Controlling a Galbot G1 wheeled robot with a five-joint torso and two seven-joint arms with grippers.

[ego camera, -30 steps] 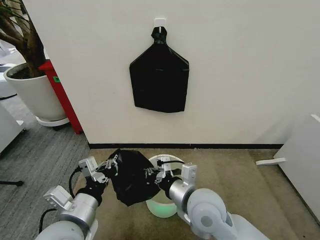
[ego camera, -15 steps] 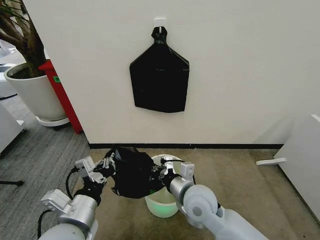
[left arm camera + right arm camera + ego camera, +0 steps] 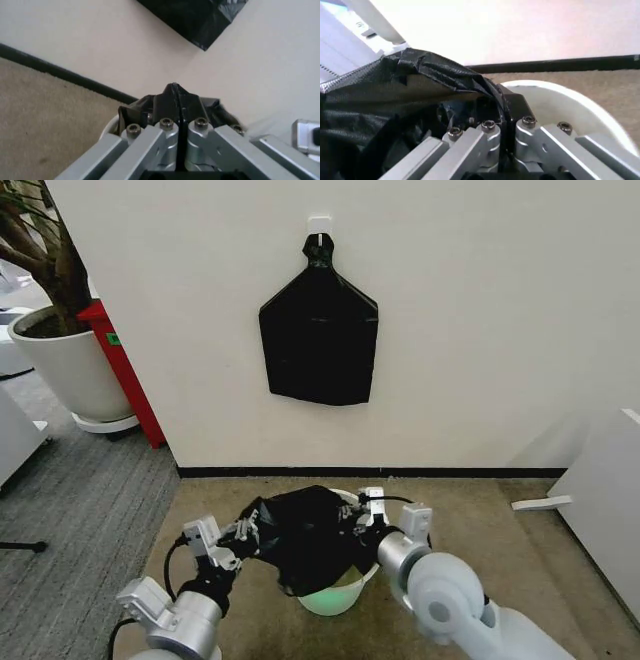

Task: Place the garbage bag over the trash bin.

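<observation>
Beige carpet along a cream wall; a flat black bundle point(image 3: 318, 330) hangs at 12 o'clock, a potted tree point(image 3: 55, 350) stands at 10. Bin point(image 3: 340, 590) — on the carpet at 6 o'clock, now mostly hidden under the bag point(image 3: 312, 538). Bag: carried across from the bin's 9 o'clock side within the last second, now held in the air over the mouth, with the 3 o'clock rim bare. Left gripper point(image 3: 250, 532) — pressed together on the bag's edge at 9 o'clock of the bin. Right gripper point(image 3: 362, 523) — pinching the opposite edge above the far rim. Judgement: placement is still under way, and the mouth is not yet stretched round any of the rim.
</observation>
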